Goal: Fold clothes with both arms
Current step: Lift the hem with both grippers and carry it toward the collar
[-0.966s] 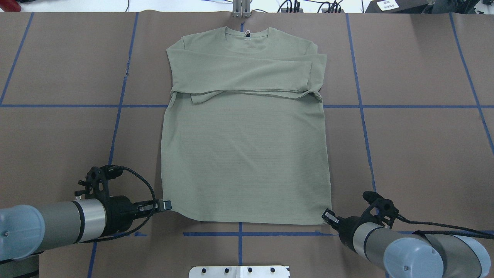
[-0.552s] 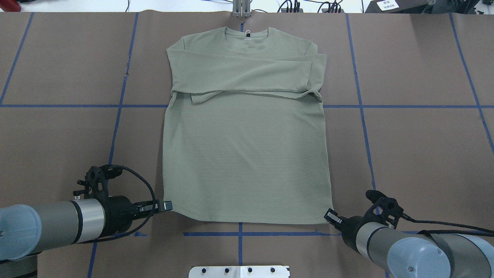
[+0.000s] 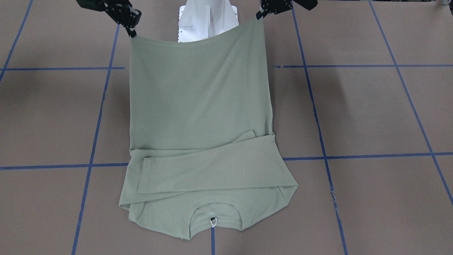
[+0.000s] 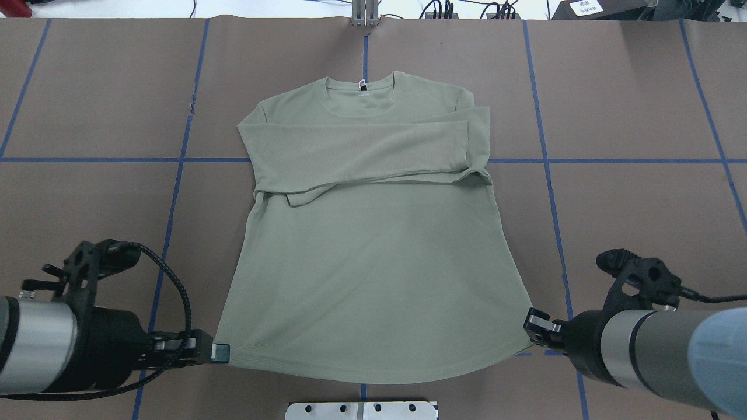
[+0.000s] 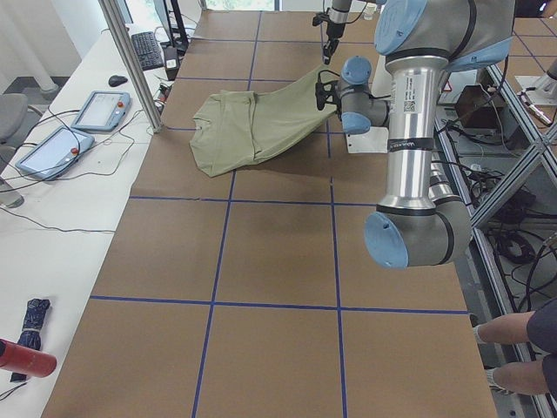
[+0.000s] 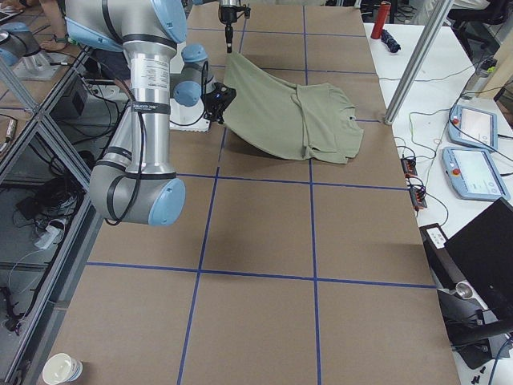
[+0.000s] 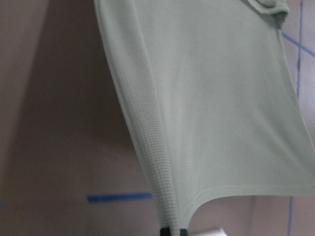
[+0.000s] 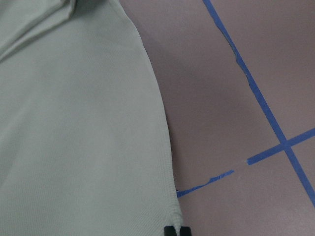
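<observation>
Nearest the robot, the left tool (image 4: 220,353) is closed on one corner of the hem (image 4: 373,376). The right tool (image 4: 534,322) is closed on the other corner. In each wrist view the fabric runs down mostly smooth into the narrow black fingertips at the bottom edge, so both grips look small, pinching only the corner.

The shirt (image 4: 373,280) hangs between them like a sling. The hem end is held up off the tabletop (image 4: 642,221), above the white base plate (image 4: 362,410). The hem bows downward in the middle, and the body slopes away to where the far half lies flat.

That sag suggests a soft, light knit with no stiffness of its own, so it will follow whatever the two corners do. It probably stretches, so an uneven pull would likely skew the sides. The doubled hem band is the thickest edge and the soundest place to hold. A bite further in from the corner would be less likely to slip out.

Beyond the slope, the two sleeves (image 4: 362,151) lie folded across the chest, one over the other. They are loose, not pinned, and could slide if the cloth is dragged or swung quickly.

Farthest away, the collar (image 4: 363,87) rests on the tabletop, with its label loop showing.
</observation>
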{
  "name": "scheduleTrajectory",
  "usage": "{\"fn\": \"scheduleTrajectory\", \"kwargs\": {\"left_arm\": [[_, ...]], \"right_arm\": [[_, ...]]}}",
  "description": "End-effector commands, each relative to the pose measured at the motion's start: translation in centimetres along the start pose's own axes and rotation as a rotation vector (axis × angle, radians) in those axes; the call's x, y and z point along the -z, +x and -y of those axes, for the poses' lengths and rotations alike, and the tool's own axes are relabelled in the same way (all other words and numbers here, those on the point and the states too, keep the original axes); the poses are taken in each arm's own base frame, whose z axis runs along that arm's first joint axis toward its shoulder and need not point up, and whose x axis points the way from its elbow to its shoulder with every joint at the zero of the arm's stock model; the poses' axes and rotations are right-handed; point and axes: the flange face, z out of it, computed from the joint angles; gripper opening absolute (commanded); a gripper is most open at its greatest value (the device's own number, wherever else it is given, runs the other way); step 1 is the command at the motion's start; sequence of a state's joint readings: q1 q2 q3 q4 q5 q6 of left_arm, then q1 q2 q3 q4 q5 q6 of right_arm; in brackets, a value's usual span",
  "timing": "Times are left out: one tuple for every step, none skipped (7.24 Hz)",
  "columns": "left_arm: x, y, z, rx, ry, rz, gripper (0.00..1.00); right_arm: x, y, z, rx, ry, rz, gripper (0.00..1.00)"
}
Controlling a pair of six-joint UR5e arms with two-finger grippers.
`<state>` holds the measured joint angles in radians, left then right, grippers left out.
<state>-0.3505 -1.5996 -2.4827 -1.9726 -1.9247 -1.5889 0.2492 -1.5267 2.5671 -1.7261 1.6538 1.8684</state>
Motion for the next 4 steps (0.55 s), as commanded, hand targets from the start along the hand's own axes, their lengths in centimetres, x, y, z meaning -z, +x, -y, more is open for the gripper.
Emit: {"fn": "scheduleTrajectory", "kwargs": {"left_arm": [[1.7,3.4,5.0,-0.072,0.007,0.036,0.00],[-2.0,2.4,10.5,-0.128,0.063,0.110,0.00],[-4.9,1.5,17.1,-0.187,0.110,0.190,0.00],[-6.5,0.1,23.7,-0.189,0.175,0.268,0.00]], "right_arm": [[5.3,-4.7,3.6,0.118,-0.027,-0.011,0.00],[3.4,-8.0,5.9,0.165,0.020,-0.040,0.00],[1.1,-10.5,9.7,0.224,0.069,-0.086,0.00],[-0.2,-12.4,14.5,0.300,0.119,-0.103,0.00]]}}
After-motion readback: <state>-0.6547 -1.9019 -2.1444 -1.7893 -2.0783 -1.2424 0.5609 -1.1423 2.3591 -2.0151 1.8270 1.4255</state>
